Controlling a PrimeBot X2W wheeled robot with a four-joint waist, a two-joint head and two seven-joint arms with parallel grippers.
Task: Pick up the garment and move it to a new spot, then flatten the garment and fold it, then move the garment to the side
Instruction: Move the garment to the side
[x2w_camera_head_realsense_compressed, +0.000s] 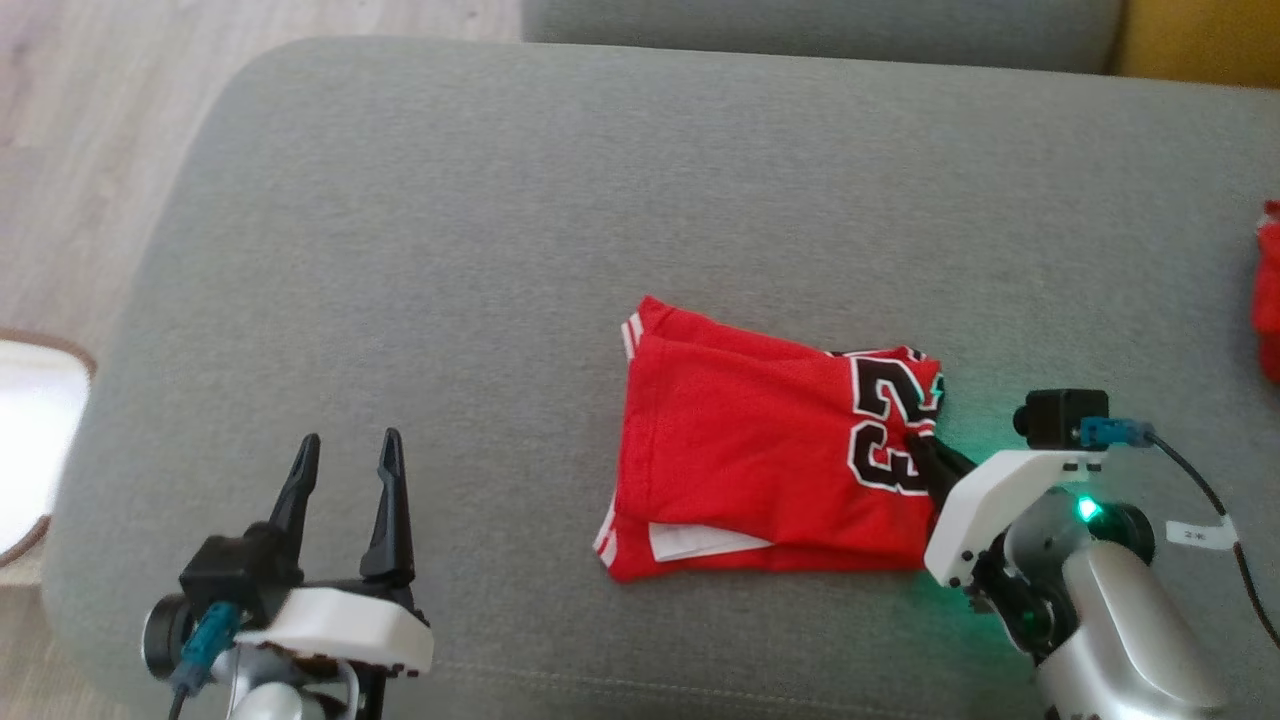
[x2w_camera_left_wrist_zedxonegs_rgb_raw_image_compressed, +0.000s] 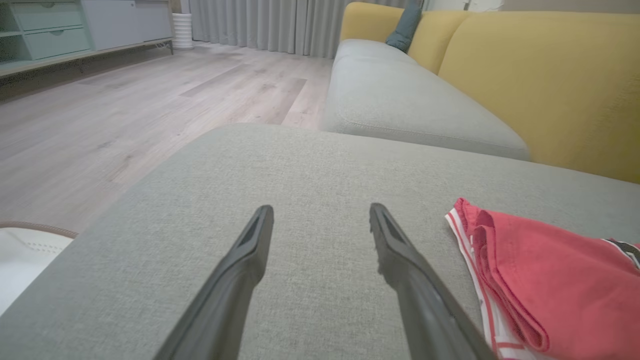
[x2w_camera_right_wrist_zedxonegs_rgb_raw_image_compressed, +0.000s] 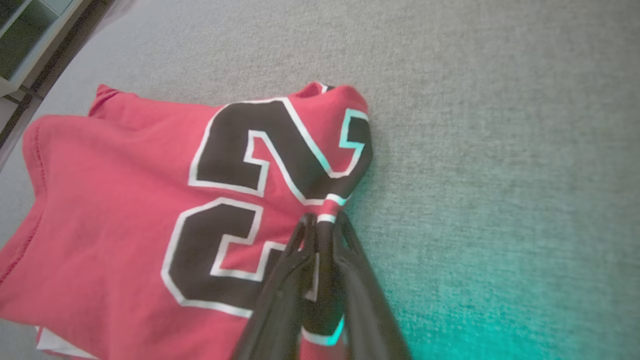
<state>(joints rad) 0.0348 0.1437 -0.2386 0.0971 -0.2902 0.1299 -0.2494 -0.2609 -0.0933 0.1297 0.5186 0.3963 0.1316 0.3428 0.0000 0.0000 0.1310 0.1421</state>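
- Your right gripper (x2w_camera_right_wrist_zedxonegs_rgb_raw_image_compressed: 324, 221) pinches the folded red garment (x2w_camera_head_realsense_compressed: 750, 450) at its 3 o'clock edge, seemingly several layers.
- The garment lies mid-cushion (x2w_camera_head_realsense_compressed: 450, 250).
- Your left gripper (x2w_camera_head_realsense_compressed: 347, 448), at 8 o'clock from it, has its fingers spread.

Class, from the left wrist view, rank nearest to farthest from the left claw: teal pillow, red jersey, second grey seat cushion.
1. The red jersey, just right of the left claw.
2. The second grey seat cushion, farther ahead.
3. The teal pillow, at its far end.
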